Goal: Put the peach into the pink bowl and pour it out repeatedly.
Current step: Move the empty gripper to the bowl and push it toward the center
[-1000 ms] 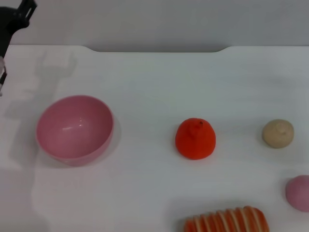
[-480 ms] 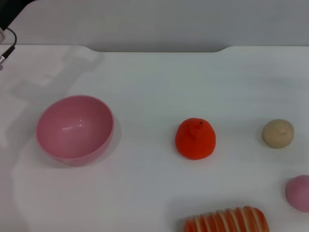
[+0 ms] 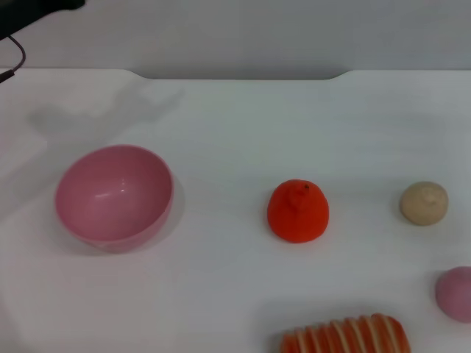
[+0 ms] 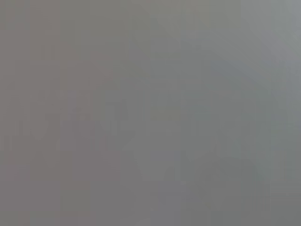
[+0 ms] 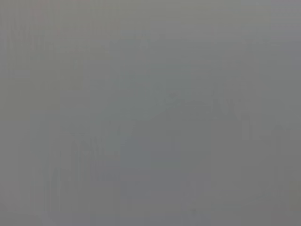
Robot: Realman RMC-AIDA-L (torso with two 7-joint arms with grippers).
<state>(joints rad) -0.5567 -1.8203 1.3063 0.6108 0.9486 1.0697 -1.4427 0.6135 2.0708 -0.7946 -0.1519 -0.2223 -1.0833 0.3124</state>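
The pink bowl (image 3: 110, 193) stands upright and empty at the left of the white table. The peach (image 3: 456, 293) lies at the right edge of the head view, partly cut off, far from the bowl. Only a dark part of my left arm (image 3: 29, 9) with a thin cable shows in the top left corner, high above and behind the bowl; its gripper does not show. My right arm and gripper are out of view. Both wrist views show only plain grey.
A bright orange-red round fruit (image 3: 297, 211) sits mid-table. A small beige lumpy ball (image 3: 424, 203) lies to its right. An orange-and-white striped item (image 3: 346, 336) lies at the front edge. The table's back edge (image 3: 235, 73) runs along the top.
My left arm has drawn up and away into the top left corner, and its shadow on the table has slid right. The bowl and fruits have not moved.
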